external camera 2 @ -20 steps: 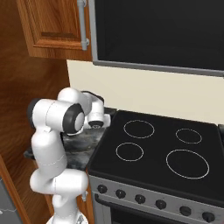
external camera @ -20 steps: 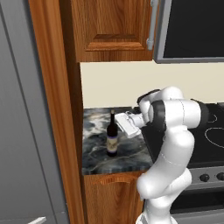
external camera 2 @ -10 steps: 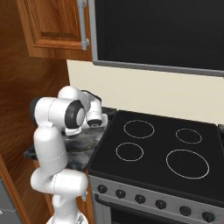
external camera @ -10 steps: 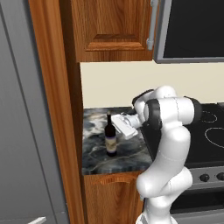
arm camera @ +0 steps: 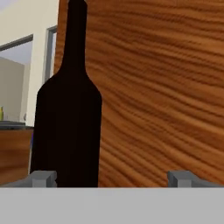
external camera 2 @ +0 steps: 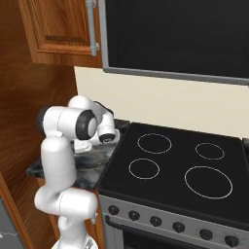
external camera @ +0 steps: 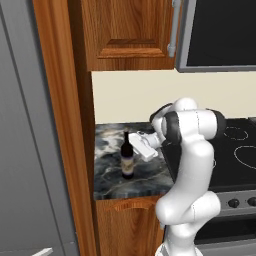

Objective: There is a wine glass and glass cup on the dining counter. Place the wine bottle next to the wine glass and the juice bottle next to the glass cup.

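The wine bottle (external camera: 128, 159), slim and dark with a pale label, stands upright on a small marbled counter (external camera: 107, 172) left of the stove. My gripper (external camera: 136, 143) reaches in from the bottle's right at neck and shoulder height, open. In the hand view the wine bottle (arm camera: 68, 109) looms close as a black shape. It sits left of centre, by the left fingertip (arm camera: 41, 177), and the gripper (arm camera: 111, 177) holds nothing. The wine glass and the glass cup are out of view. A tiny yellow shape (arm camera: 1, 113) far off on a brown-based counter is too small to name.
A tall wooden panel (external camera: 55, 125) walls the counter's left side and stands right behind the bottle (arm camera: 162, 87). The black stove top (external camera 2: 170, 170) lies to the right. A wooden cabinet (external camera: 130, 35) and a dark microwave (external camera 2: 185, 34) hang overhead.
The hand has edged a little left and down towards the wine bottle while the elbow swung round. The bottle has moved slightly and the jaws have stayed wide.
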